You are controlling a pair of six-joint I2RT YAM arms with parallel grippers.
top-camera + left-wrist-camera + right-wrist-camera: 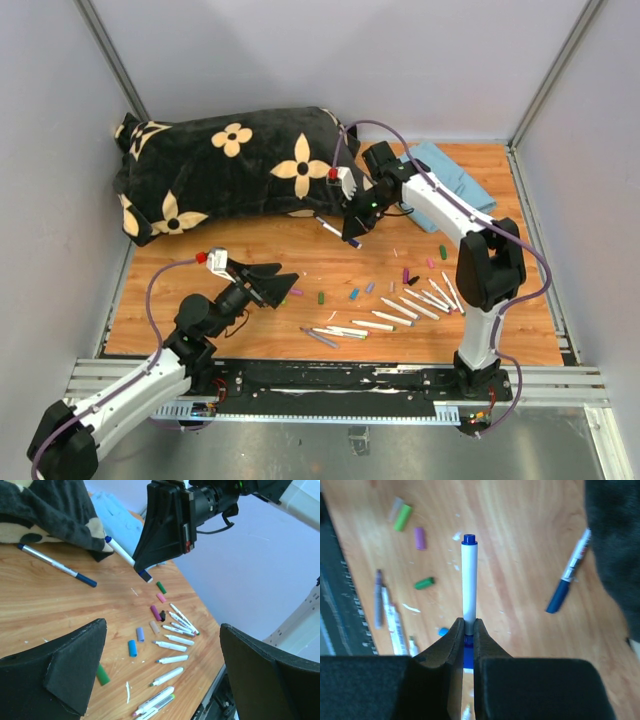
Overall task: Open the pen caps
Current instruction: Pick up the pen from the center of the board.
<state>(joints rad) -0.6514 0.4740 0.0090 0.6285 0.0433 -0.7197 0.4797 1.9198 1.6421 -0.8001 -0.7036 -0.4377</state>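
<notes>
Right gripper [468, 625] clamps a blue pen [469, 580] by its cap [468, 652], near the cushion [230, 165]. The left gripper [285, 287], wide open, should next take the barrel.

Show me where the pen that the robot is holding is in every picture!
Top external: middle, the pen pokes left from the right hand, below the black flowery cushion.
Left wrist: upper middle, slanting under that hand.
Right wrist: centre, pointing up from the hand.
Shared landmark: the cushion, top left, top left, right edge.
</notes>
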